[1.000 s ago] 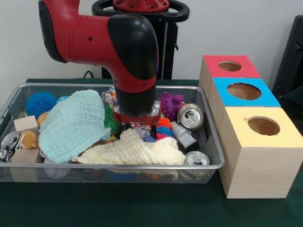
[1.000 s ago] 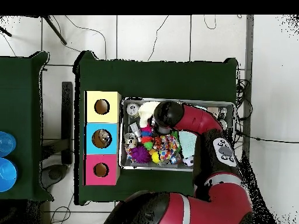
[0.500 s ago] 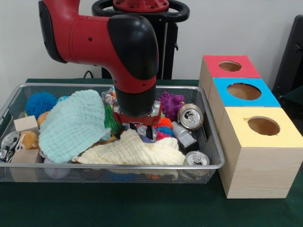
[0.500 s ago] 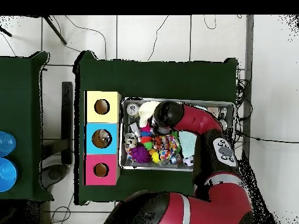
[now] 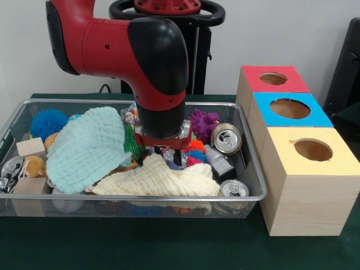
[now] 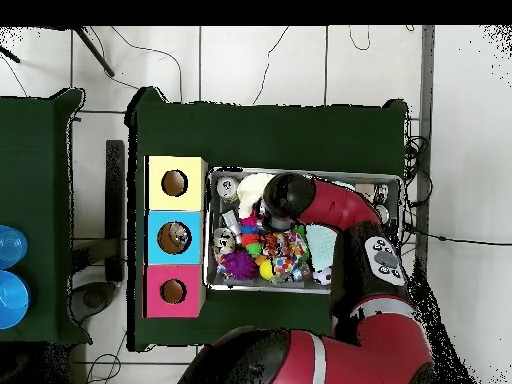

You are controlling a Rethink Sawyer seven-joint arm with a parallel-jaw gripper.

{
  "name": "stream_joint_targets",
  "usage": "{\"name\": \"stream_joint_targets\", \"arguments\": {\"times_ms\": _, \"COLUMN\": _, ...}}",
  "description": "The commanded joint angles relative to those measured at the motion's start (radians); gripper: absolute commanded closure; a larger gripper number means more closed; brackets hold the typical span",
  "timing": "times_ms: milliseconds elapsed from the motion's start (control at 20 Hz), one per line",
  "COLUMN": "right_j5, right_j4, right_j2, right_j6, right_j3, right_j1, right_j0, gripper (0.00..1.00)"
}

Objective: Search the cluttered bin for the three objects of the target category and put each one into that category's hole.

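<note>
No readable text anywhere — cans (image 5: 226, 138), boxes (image 5: 304, 185), arm (image 5: 157, 73) all unmarked — no labels, brands or numbers legible.

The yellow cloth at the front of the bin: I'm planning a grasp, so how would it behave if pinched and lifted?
The yellow cloth lies rumpled, so probably floppy and light. It touches a can, which may get nudged.

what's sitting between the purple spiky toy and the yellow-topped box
In the front view, an upended silver drink can lies between the purple spiky toy and the yellow-topped wooden box, inside the basket wall.
</note>
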Motion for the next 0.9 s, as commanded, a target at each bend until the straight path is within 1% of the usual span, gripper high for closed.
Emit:
{"name": "stream_joint_targets", "arguments": {"times_ms": 50, "right_j5": 0.001, "right_j4": 0.054, "right_j2": 0.055, "right_j6": 0.166, "right_j3": 0.055, "right_j1": 0.024, "right_j0": 0.013, "gripper": 1.0}}
{"name": "stream_joint_targets", "arguments": {"times_ms": 450, "right_j5": 0.196, "right_j4": 0.094, "right_j2": 0.038, "right_j6": 0.18, "right_j3": 0.02, "right_j1": -0.029, "right_j0": 0.027, "gripper": 1.0}}
{"name": "stream_joint_targets", "arguments": {"times_ms": 700, "right_j5": 0.267, "right_j4": 0.115, "right_j2": 0.029, "right_j6": 0.194, "right_j3": 0.012, "right_j1": -0.056, "right_j0": 0.039, "gripper": 1.0}}
{"name": "stream_joint_targets", "arguments": {"times_ms": 900, "right_j5": 0.3, "right_j4": 0.143, "right_j2": 0.025, "right_j6": 0.213, "right_j3": 0.034, "right_j1": -0.083, "right_j0": 0.044, "gripper": 1.0}}
